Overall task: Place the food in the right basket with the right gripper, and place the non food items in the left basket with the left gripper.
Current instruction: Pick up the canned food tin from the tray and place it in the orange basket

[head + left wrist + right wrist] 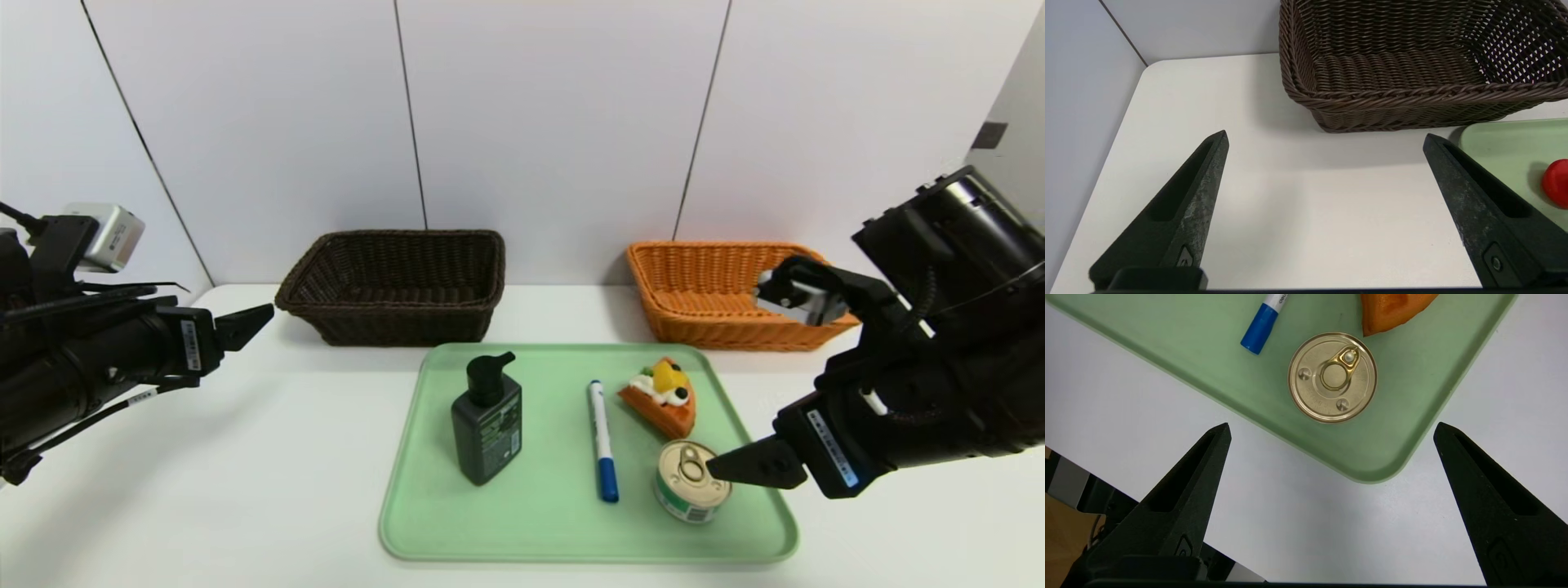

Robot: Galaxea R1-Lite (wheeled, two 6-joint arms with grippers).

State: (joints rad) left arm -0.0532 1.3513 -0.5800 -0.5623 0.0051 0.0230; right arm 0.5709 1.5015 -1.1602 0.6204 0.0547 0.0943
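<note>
A green tray (555, 523) holds a black pump bottle (487, 425), a blue-capped marker (602, 441), an orange cake slice (663, 396) and a gold-lidded can (690, 478). Behind it stand a dark brown basket (392, 327) on the left and an orange basket (710, 327) on the right. My right gripper (751, 465) hovers open over the tray's near right corner, beside the can (1332, 377), holding nothing. Over bare table left of the tray, my left gripper (245, 322) is open and empty, facing the brown basket (1412, 98).
The white table ends at a wall behind the baskets. The right wrist view shows the marker's cap (1259, 328), the cake's tip (1392, 310) and the table's front edge (1126, 486). A red rounded thing (1555, 183) shows on the tray's corner in the left wrist view.
</note>
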